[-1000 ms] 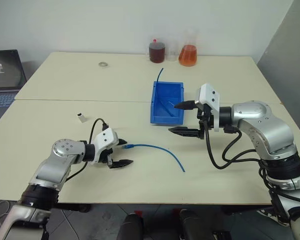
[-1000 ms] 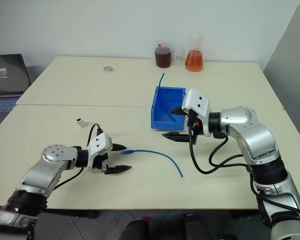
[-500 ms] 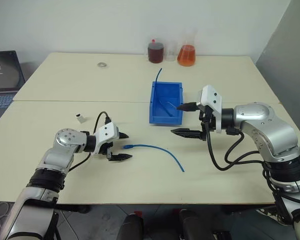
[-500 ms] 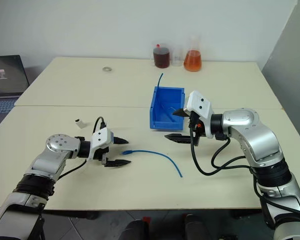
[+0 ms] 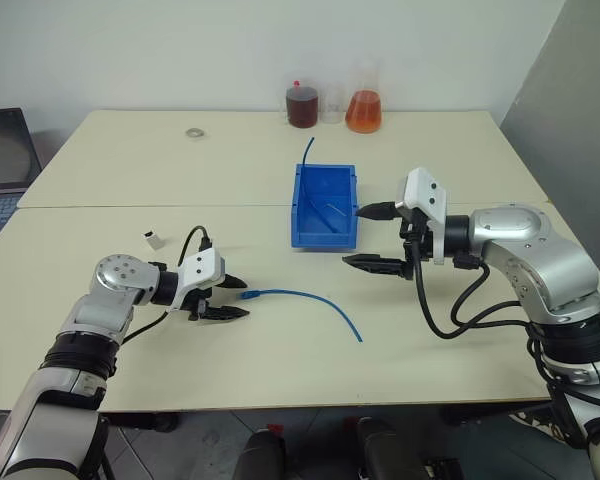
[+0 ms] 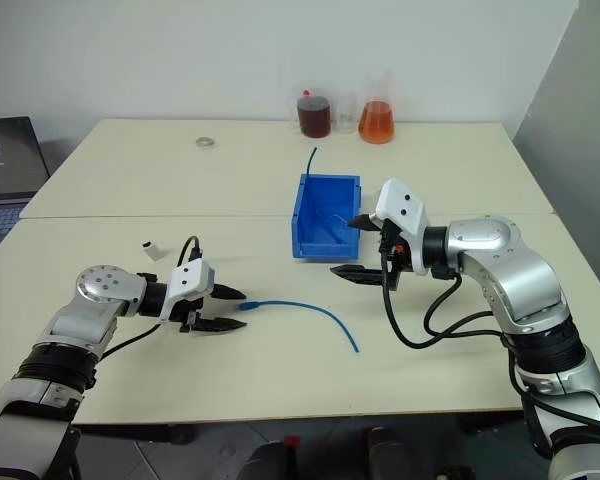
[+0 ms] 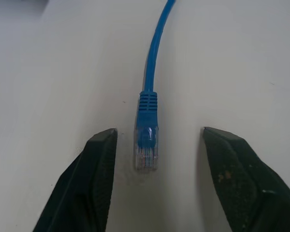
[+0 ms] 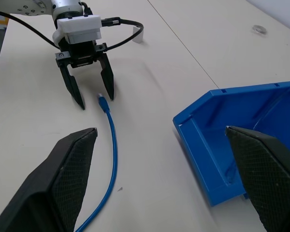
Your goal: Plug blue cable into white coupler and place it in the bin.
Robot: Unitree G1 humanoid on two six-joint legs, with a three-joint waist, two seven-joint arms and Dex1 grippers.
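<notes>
The blue cable (image 5: 310,295) lies in a curve on the table, its clear-tipped plug (image 7: 146,145) pointing at my left gripper (image 5: 240,298). That gripper is open, with its two black fingers (image 7: 99,169) on either side of the plug and a gap on each side. The white coupler (image 5: 152,239) stands alone on the table, beyond the left arm. The bin (image 5: 298,215) sits at the table's middle. My right gripper (image 5: 354,237) hovers open and empty just right of the bin's front corner (image 8: 208,145).
A short darker blue wire (image 5: 307,150) sticks out of the bin's far end. Two flasks of dark and orange liquid (image 5: 361,108) stand at the table's far edge, and a small metal ring (image 5: 193,131) lies far left. A laptop (image 5: 0,150) sits left.
My left gripper's fingers have drawn closer together and now flank the cable's plug. The right arm has moved slightly right. The camera view has shifted slightly.
</notes>
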